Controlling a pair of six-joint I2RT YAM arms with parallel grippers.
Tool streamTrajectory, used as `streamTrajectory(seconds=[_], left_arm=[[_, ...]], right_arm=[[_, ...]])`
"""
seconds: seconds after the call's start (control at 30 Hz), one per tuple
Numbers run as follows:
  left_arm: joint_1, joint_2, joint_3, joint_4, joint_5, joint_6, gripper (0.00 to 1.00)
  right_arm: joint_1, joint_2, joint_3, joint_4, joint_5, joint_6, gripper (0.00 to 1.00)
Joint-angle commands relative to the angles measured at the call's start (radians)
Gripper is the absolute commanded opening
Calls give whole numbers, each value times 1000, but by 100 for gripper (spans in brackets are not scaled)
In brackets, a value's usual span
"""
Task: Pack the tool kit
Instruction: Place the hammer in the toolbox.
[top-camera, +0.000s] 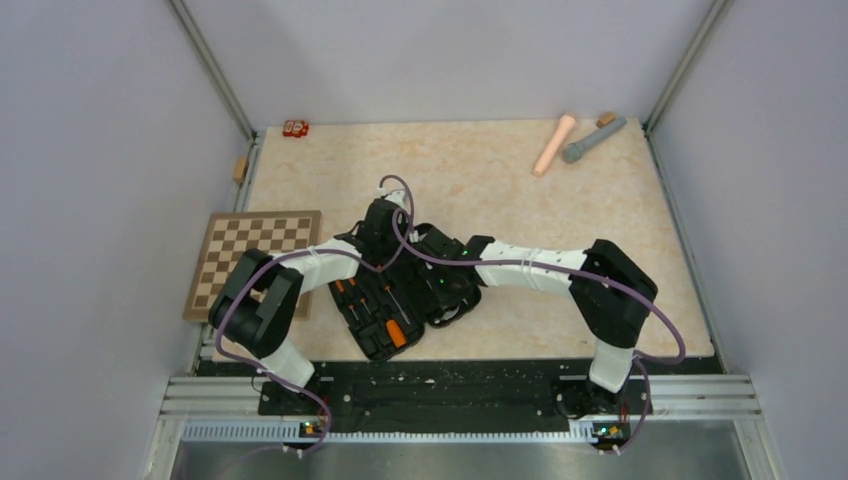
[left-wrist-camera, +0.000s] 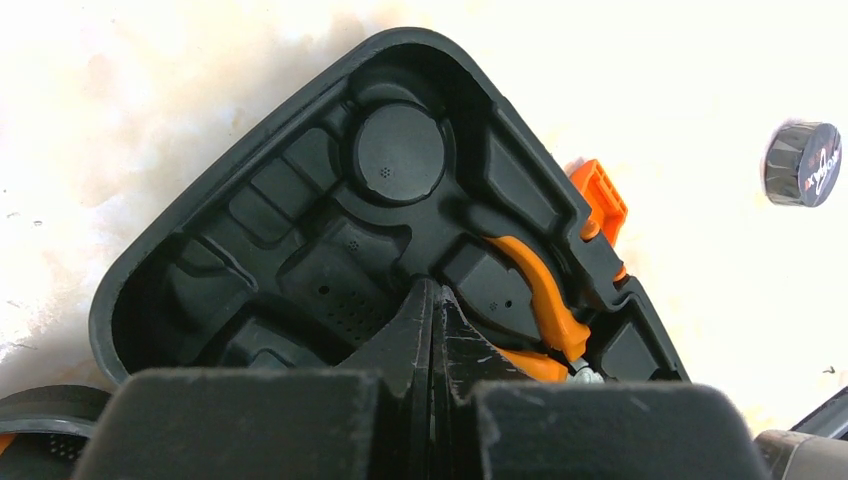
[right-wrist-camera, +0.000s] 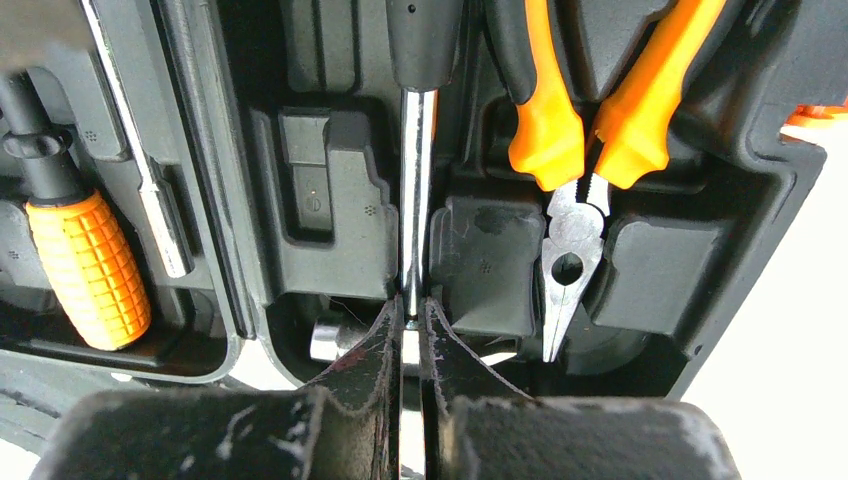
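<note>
From above, the open case (top-camera: 372, 345) is lying on the desk (top-camera: 500, 180) near its front edge, with both arms reaching over it. At the left wrist, the left jaws are pressing fully together on nothing, above the case's empty half. At the right wrist, the right jaws are pinching the metal shaft of the hammer (right-wrist-camera: 417, 180), with the pliers (right-wrist-camera: 570, 150) lying just to its right.

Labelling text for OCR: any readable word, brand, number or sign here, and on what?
No text is readable.
Black round cap: white-and-red print, too blurred to read.
Small red object, far left in the top view: pale marks, too small.
Tool case: no lettering visible.
</note>
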Motion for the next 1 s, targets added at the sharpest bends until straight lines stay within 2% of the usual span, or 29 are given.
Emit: streamTrajectory(seconds=[0.0, 0.3, 0.43, 0.53, 0.7, 0.77, 0.97], left_arm=[[-8, 36, -16, -26, -13, -4, 0], [28, 54, -106, -37, -47, -133, 0], [56, 87, -119, 5, 18, -174, 0], [59, 88, -113, 41, 44, -179, 0], [59, 0, -69, 42, 20, -142, 0], [59, -48, -48, 37, -5, -127, 5], [63, -183, 62, -44, -111, -27, 26]], right_arm=[[23, 135, -102, 8, -76, -19, 2], [8, 90, -77, 29, -124, -39, 2], [6, 33, -69, 55, -133, -52, 4], [7, -28, -53, 67, -116, -60, 7], [-7, -110, 19, 71, -76, -79, 11], [-18, -134, 46, 77, -43, -86, 16], [-58, -202, 64, 109, 20, -97, 21]])
